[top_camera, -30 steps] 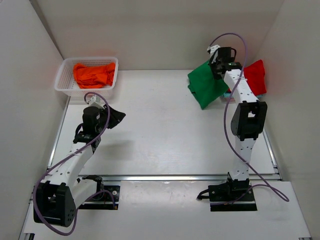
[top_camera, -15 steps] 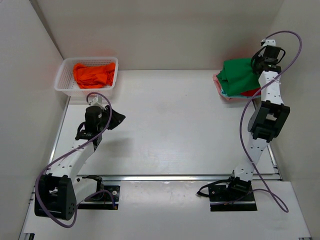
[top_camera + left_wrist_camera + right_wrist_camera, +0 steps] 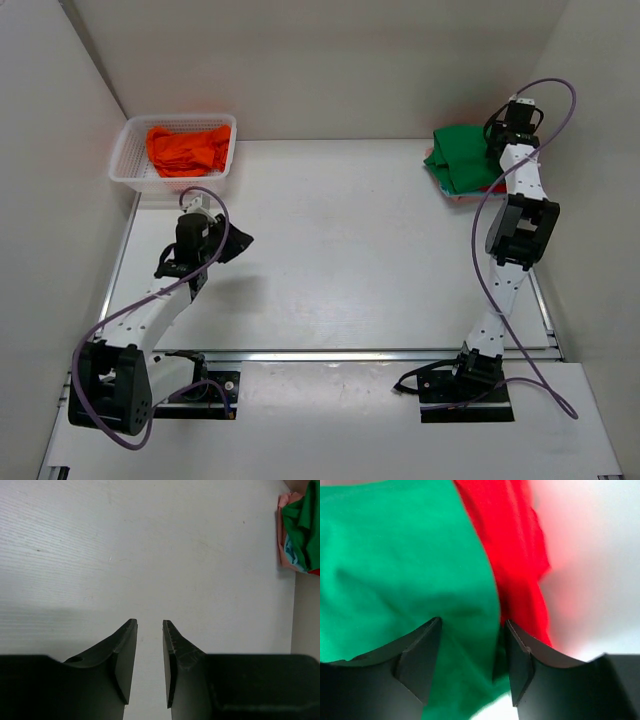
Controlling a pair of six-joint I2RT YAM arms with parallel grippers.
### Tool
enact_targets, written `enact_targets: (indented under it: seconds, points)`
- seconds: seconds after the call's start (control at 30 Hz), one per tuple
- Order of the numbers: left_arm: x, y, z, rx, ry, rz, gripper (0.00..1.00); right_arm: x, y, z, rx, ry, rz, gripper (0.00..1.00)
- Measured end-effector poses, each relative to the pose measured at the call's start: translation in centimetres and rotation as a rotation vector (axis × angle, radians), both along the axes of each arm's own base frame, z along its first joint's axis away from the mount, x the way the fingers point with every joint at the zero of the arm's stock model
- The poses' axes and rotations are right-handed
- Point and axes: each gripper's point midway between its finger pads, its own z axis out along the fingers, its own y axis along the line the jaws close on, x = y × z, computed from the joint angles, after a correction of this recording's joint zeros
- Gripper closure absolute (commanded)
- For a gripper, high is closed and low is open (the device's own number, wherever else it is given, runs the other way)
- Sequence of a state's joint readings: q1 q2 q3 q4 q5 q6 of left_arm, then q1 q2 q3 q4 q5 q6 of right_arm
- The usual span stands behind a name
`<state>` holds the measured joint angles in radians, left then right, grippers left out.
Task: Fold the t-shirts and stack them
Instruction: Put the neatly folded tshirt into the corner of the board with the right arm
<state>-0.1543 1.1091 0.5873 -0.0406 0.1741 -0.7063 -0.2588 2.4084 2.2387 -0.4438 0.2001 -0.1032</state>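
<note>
Plain off-white panel walls (image 3: 330, 60) box in the flat white surface (image 3: 330, 250) on three sides, evenly lit, with soft shadows.

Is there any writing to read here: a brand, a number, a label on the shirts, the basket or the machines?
No text can be read in any view.
The green t-shirt, the orange t-shirt and the red t-shirt are plain.
The white basket, the table, the left arm and the right arm show no legible label.
</note>
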Motion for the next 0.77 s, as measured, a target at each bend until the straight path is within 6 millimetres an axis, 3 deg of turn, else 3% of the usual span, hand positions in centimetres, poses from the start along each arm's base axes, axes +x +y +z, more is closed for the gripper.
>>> enact_targets:
  seconds: [0.13, 0.2, 0.23, 0.27, 0.33, 0.4, 0.47, 0.53, 0.57, 0.67, 0.7, 0.77]
  points:
    - [-0.7, -0.2, -1.0, 0.024, 0.042, -0.021, 0.56, -2.4, 0.3, 2.6, 0.001, 0.019, -0.083, 0.32]
    - [-1.1, -0.2, -1.8, 0.047, 0.079, -0.037, 0.44, -4.2, 1.1, 5.3, -0.016, 0.006, -0.106, 0.12]
    - [-1.2, -0.1, -2.2, 0.062, 0.102, -0.049, 0.26, -5.5, 1.9, 7.1, -0.026, -0.007, -0.111, 0.01]
    - [-1.5, -0.1, -2.7, 0.083, 0.127, -0.066, 0.02, -6.6, 2.8, 8.9, -0.033, -0.026, -0.113, 0.01]
    - [-2.0, -0.2, -3.6, 0.115, 0.201, -0.11, 0.01, -8.8, 5.4, 12.8, -0.032, -0.082, -0.088, 0.01]
    - [-2.0, -0.4, -4.3, 0.148, 0.268, -0.16, 0.02, -11.5, 9.3, 16.4, 0.007, -0.156, -0.037, 0.01]
    - [-2.4, -0.8, -5.1, 0.18, 0.334, -0.215, 0.02, -14.3, 12.9, 18.1, 0.056, -0.201, 0.015, 0.01]
    - [-3.4, -1.5, -5.6, 0.195, 0.38, -0.275, 0.01, -17.1, 16.8, 17.4, 0.115, -0.206, 0.076, 0.01]
    - [-4.2, -1.9, -5.7, 0.198, 0.397, -0.303, 0.01, -18.8, 18.7, 15.7, 0.149, -0.177, 0.107, 0.01]
    - [-6.4, -2.9, -4.9, 0.191, 0.38, -0.372, 0.01, -24.0, 23.2, 7.9, 0.24, -0.018, 0.178, 0.0]
    - [-7.2, -3.1, -4.3, 0.187, 0.36, -0.389, 0.01, -26.2, 24.2, 4.5, 0.262, 0.068, 0.185, 0.01]
    - [-8.5, -3.7, -2.9, 0.181, 0.31, -0.425, 0.02, -29.5, 25.0, 0.0, 0.284, 0.184, 0.182, 0.01]
